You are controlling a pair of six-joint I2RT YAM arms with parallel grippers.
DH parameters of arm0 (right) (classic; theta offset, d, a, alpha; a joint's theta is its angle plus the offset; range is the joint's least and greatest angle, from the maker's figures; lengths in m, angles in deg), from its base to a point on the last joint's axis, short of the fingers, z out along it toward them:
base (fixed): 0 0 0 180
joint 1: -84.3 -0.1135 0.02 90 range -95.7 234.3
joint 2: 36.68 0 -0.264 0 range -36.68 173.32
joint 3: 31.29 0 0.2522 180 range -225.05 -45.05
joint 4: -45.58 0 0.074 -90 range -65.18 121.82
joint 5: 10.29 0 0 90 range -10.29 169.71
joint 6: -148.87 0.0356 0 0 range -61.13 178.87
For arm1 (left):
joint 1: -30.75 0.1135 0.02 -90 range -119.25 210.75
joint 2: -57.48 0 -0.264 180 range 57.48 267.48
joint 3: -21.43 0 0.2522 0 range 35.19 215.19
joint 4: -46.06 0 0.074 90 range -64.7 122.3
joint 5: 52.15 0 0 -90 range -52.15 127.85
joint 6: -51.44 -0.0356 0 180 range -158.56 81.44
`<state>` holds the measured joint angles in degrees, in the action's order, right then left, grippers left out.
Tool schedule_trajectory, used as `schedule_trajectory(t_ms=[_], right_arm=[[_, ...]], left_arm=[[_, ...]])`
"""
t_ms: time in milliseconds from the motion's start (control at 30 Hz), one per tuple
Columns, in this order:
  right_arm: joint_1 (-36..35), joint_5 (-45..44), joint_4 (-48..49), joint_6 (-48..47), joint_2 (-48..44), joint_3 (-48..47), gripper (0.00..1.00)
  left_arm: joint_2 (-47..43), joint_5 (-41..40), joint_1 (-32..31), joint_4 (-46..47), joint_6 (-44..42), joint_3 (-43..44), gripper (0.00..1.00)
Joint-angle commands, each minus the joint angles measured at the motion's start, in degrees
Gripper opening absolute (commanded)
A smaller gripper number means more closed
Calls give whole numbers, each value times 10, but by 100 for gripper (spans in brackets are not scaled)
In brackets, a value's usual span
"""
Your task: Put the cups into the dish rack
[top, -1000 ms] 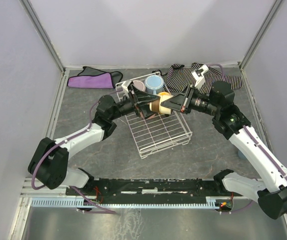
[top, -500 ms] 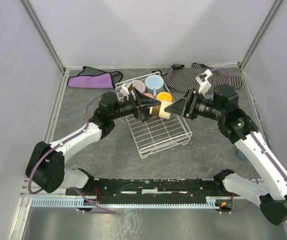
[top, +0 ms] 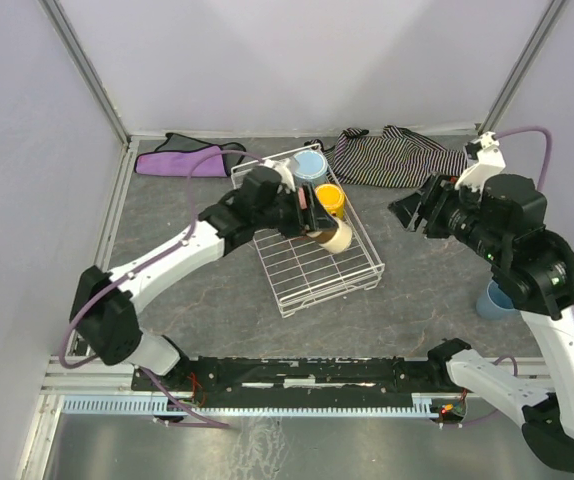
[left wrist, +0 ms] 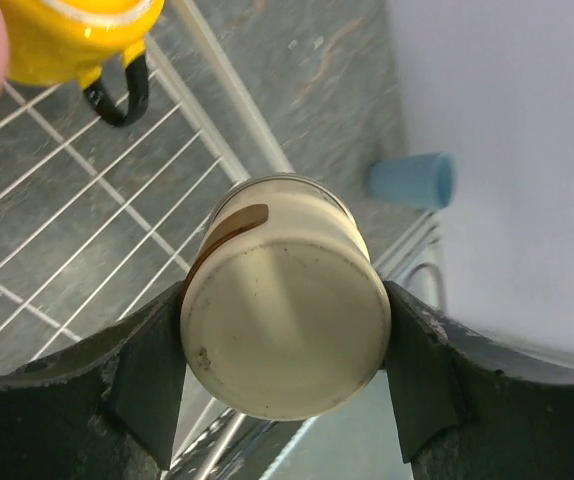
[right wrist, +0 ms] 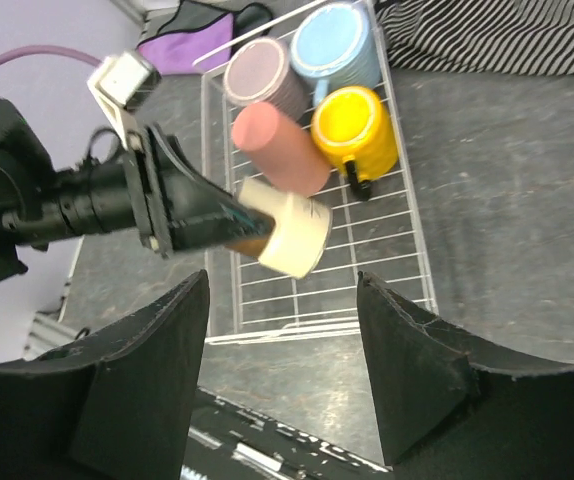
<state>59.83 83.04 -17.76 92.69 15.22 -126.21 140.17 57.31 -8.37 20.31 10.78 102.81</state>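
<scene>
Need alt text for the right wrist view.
The left pincer holds a cream cup sideways over the white wire dish rack, where a yellow mug, a blue mug, a mauve cup and a salmon tumbler sit. The right pincer stands open and empty in front.

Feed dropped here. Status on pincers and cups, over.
Left pincer shut on cream cup over dish rack edge. Right pincer open, empty. Four cups racked; blue tumbler on table by right arm. Nothing blocking.
</scene>
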Motion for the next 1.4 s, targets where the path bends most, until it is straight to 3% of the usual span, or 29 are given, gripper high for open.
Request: schedule_trajectory(t_ms=[0,500,833,1167,1367], right_arm=[[2,-73,-58,-55,18,-53,69],[2,-97,-99,-68,24,-73,72],[1,-91,-104,-64,23,-70,72],[2,-98,-106,-70,25,-69,72],[2,-99,-104,-72,24,-68,72]], left_arm=[[40,-111,-56,-91,-115,59,3],[150,-266,-148,-112,-196,137,3],[266,-348,-176,-217,-267,301,3],[335,-351,-177,-331,-258,409,3],[351,-330,-177,-337,-256,420,3]])
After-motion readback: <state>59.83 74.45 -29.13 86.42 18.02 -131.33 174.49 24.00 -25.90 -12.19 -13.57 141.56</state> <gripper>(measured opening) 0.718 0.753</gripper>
